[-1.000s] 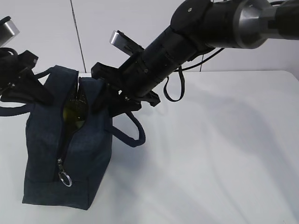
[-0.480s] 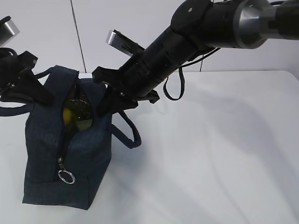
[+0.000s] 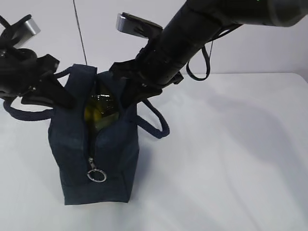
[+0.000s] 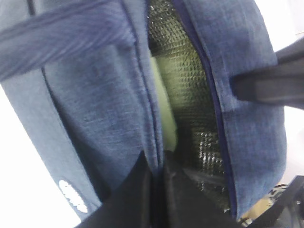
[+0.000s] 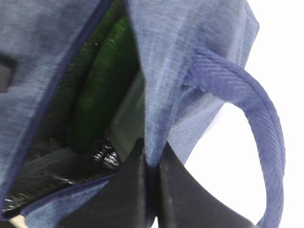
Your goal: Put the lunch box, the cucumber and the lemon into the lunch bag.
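The navy lunch bag (image 3: 96,159) stands upright on the white table (image 3: 231,154), its top zipper open. My left gripper (image 3: 65,98) is shut on the bag's left rim (image 4: 154,161). My right gripper (image 3: 129,98) is shut on the right rim (image 5: 152,156). Both hold the mouth apart. Inside, the dark green cucumber (image 5: 99,95) lies against the silvery lining, with the lunch box's clear wall (image 5: 130,118) beside it. The pale green lid (image 4: 164,109) shows in the left wrist view. A yellow-green glow (image 3: 98,110) shows in the opening; the lemon cannot be made out.
The zipper's metal ring pull (image 3: 96,174) hangs on the bag's front. One strap handle (image 3: 156,122) loops out to the right, the other (image 3: 24,111) to the left. A white wall stands behind the table.
Both grippers and the bag have shifted to the right and a little up. The bag keeps about the same height and width, its mouth still held open.
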Controlling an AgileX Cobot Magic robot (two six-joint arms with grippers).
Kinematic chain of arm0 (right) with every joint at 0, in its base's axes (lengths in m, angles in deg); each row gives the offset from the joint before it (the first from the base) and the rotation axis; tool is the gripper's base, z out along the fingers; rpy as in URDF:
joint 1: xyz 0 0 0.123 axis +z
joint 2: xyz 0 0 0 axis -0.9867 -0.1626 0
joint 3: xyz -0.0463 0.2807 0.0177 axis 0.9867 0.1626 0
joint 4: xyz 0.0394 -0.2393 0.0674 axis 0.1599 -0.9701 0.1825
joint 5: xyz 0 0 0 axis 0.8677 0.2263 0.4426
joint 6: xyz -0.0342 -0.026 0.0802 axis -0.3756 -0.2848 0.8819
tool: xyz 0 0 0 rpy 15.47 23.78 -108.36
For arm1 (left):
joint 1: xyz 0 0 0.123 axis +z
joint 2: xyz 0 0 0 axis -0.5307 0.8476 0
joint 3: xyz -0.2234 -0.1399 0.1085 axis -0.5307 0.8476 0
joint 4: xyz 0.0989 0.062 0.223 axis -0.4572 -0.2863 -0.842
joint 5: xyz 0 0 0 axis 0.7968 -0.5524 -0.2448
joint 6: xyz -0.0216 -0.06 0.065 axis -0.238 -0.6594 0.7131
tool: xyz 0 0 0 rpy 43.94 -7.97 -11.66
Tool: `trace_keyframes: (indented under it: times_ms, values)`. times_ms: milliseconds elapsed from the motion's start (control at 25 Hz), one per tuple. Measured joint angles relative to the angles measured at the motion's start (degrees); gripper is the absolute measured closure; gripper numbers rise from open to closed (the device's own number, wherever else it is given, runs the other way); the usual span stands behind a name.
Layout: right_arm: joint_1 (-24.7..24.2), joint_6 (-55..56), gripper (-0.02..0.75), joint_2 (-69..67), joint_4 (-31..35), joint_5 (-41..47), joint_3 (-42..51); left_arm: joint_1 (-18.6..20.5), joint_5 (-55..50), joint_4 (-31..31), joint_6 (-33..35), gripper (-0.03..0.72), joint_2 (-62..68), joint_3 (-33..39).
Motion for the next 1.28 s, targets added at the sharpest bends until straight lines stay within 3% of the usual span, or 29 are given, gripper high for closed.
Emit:
trace_keyframes:
  times_ms: [240, 560, 880, 1120, 1280]
  values:
    - [-0.1, 2.9, 0.74, 5.3, -8.4, -0.3, 3.8, -4.1, 2.8, 1.7, 0.0, 0.689, -0.8, 0.0]
    - [-0.2, 3.3, 0.741, 15.1, -8.7, -10.5, 18.0, -10.8, 9.7, 2.3, 0.1, 0.689, -1.5, 0.0]
    - [-0.4, 3.3, 0.741, 21.7, -10.7, -13.3, 25.2, -16.7, 14.9, 2.5, 0.1, 0.689, -2.2, 3.0]
    - [-1.2, 3.3, 0.741, 24.7, -10.5, -17.5, 30.5, -18.9, 22.5, 3.4, 0.1, 0.689, -6.6, 9.9]
    - [-1.4, -1.1, 0.741, 24.9, -5.0, -22.6, 33.9, -19.0, 25.5, 3.6, 0.4, 0.689, -6.8, 10.8]
